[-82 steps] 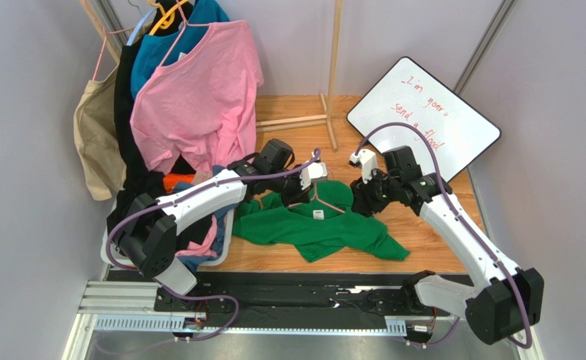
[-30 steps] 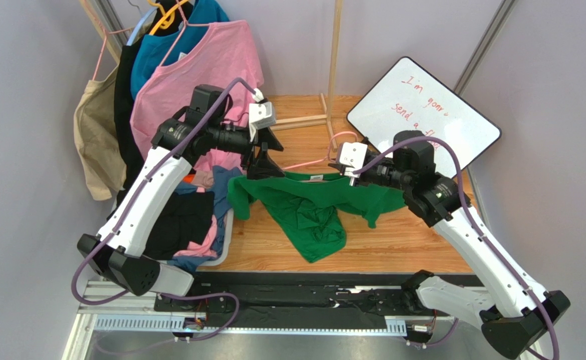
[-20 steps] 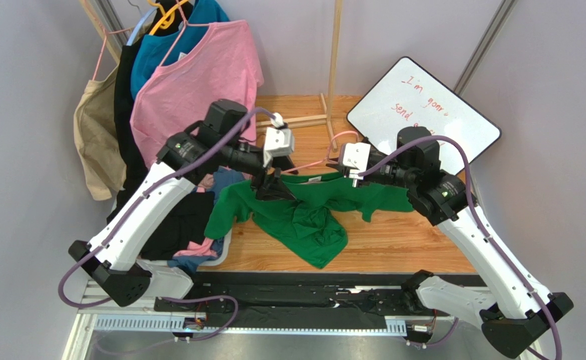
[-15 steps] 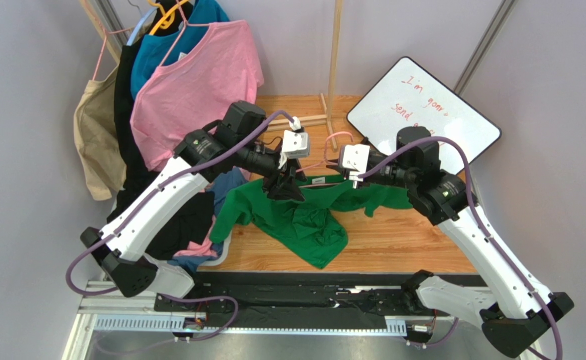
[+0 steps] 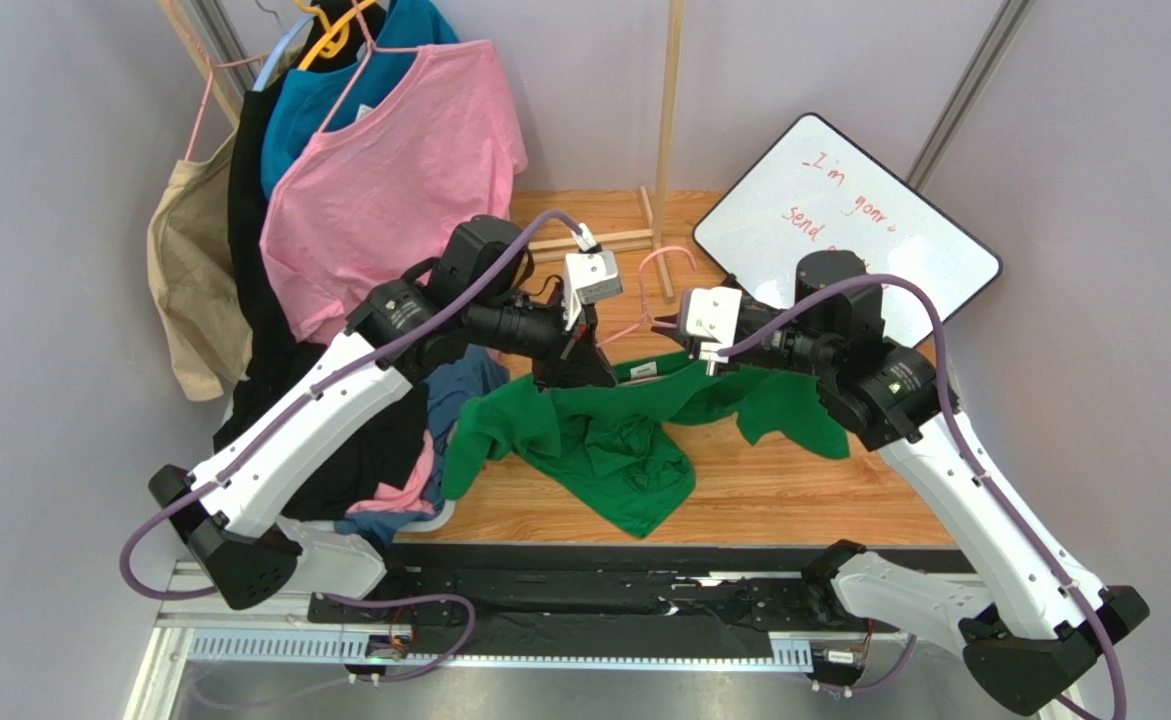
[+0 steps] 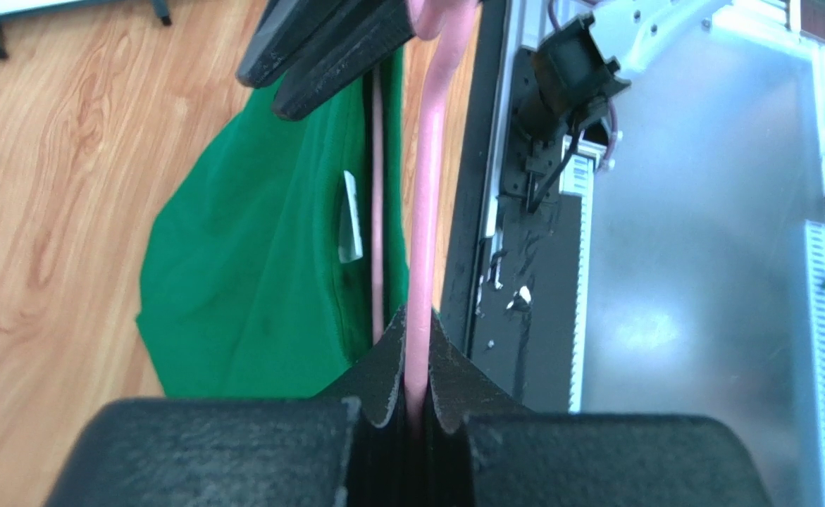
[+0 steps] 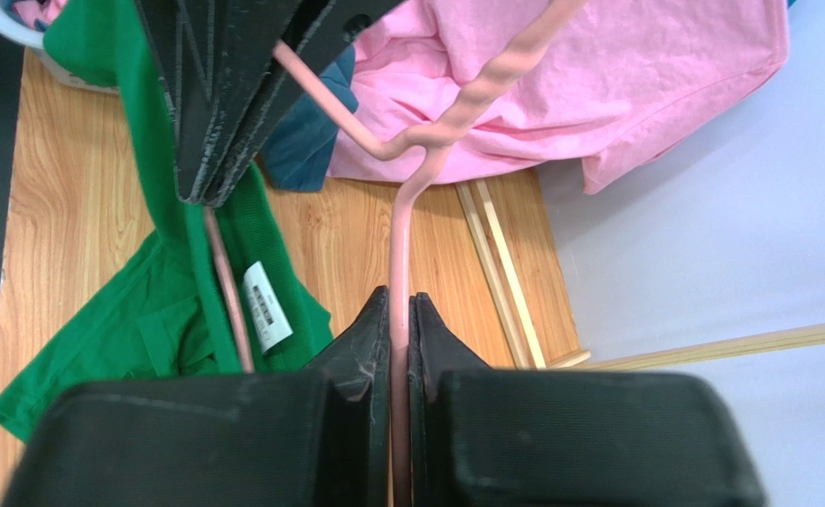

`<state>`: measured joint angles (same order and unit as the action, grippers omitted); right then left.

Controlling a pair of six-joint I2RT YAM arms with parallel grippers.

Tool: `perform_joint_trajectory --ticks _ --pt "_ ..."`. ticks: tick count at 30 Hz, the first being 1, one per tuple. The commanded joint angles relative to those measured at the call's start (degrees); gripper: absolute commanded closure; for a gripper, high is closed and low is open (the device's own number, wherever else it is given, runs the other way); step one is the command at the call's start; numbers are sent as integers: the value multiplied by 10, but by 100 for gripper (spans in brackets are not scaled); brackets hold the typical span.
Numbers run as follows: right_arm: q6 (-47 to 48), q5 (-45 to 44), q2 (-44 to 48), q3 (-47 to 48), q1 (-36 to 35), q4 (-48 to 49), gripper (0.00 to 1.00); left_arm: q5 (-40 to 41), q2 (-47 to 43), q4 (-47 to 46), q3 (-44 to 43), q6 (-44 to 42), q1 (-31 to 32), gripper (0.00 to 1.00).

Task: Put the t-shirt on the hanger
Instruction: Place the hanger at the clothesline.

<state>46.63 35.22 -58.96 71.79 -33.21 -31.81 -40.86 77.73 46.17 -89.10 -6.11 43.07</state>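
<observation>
The pale-pink wire hanger [image 5: 648,273] is held up over the wooden table between both arms, hook pointing to the back. My left gripper [image 5: 587,357] is shut on its wire [image 6: 424,211], close to my right gripper [image 5: 672,348], which is also shut on the wire [image 7: 397,243]. The bright green t-shirt [image 5: 618,432] hangs from the hanger at its neck and droops onto the table, bunched in the middle. Its white label [image 7: 264,307] shows inside the collar [image 6: 349,229]. How far the hanger's arms reach into the shirt is hidden.
A pink t-shirt [image 5: 396,180], a teal-blue shirt [image 5: 396,53] and a yellow-orange hanger [image 5: 328,38] hang on the rack at the back left. A basket of clothes [image 5: 381,488] stands left of the table. A whiteboard [image 5: 847,233] leans at the back right, beside a wooden post [image 5: 671,120].
My left gripper rose and shut on the hanger's wire. The right gripper closed on the hanger; the shirt's left side dropped.
</observation>
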Motion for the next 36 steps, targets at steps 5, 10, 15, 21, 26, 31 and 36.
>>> perform_joint_trajectory --ticks 5,10,15,21,26,31,36 --pt "-57 -48 6 32 -4 84 5 105 -35 -58 -10 181 -19 100" --pt "-87 -118 38 21 -4 94 0 148 -28 -70 -33 224 -103 100" --pt "-122 -197 73 11 -4 93 0 224 2 -43 -113 213 -170 100" --pt "-149 -290 133 -22 -4 90 0 347 72 -14 -262 156 -183 100" --pt "-173 -322 152 -12 -3 73 0 379 193 -35 -448 141 -192 100" --pt "-179 -335 152 -1 -3 52 0 374 302 -6 -593 157 -193 100" --pt "-188 -338 158 -7 -3 44 0 361 278 -73 -486 163 -198 100"
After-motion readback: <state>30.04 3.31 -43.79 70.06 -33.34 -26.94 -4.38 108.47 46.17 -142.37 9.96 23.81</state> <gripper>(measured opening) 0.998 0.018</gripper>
